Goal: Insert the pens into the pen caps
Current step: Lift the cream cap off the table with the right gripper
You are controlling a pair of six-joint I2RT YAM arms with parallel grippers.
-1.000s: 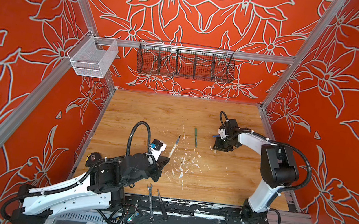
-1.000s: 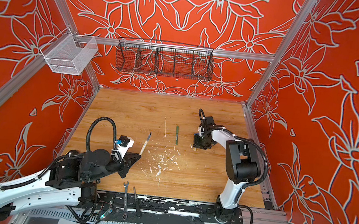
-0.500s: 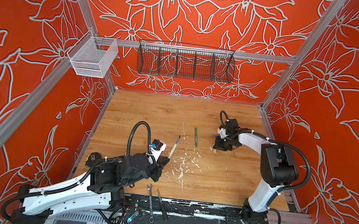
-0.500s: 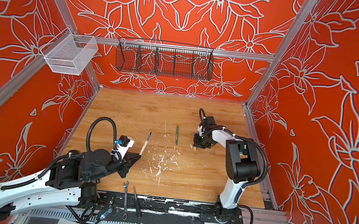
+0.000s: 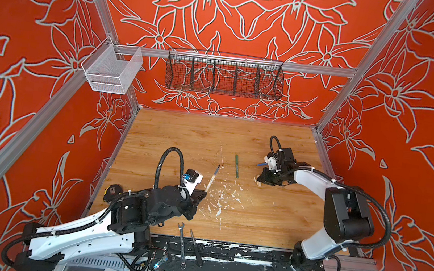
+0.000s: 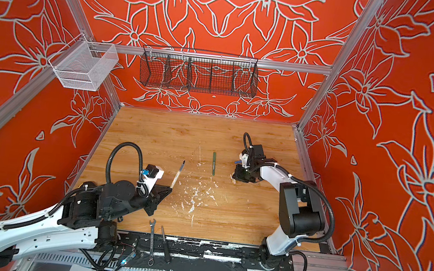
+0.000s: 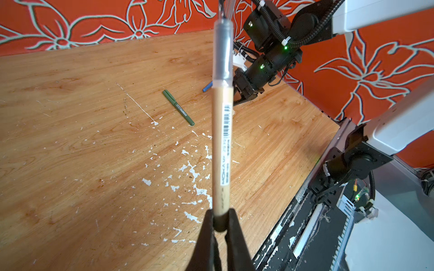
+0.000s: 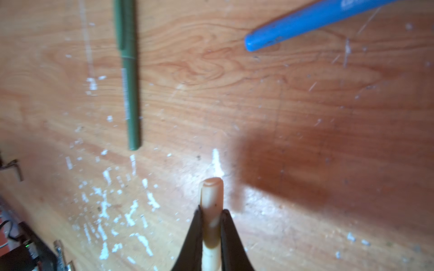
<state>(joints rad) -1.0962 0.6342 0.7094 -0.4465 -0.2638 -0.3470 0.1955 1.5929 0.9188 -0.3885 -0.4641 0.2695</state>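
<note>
Grippers first. The left gripper [image 7: 220, 218] is clamped on the blunt rear end of the tan pen [image 7: 222, 140], carrying it clear of the board at near left, dark tip pointing away to the far side. The right gripper [image 8: 211, 212] is closed on the tan cap [image 8: 211, 194], low over the wood at mid right. We cannot tell whether the cap touches the surface.

We judge the tan pair to be in hand but not joined, as pen and cap are well apart. The green pen [image 5: 236, 166] lies between the arms and appears capped. The blue pen [image 8: 305, 21] lies just beyond the right gripper, and its state is not clear to us.

The table [image 5: 182, 137] is scuffed wood with white flecks at near centre. A wrench [image 5: 181, 244] and a black slim tool [image 5: 195, 247] rest at its near edge. Orange flowered walls carry a black wire basket [image 5: 223, 78] on the far side and a white mesh basket [image 5: 112, 71] on the left.
</note>
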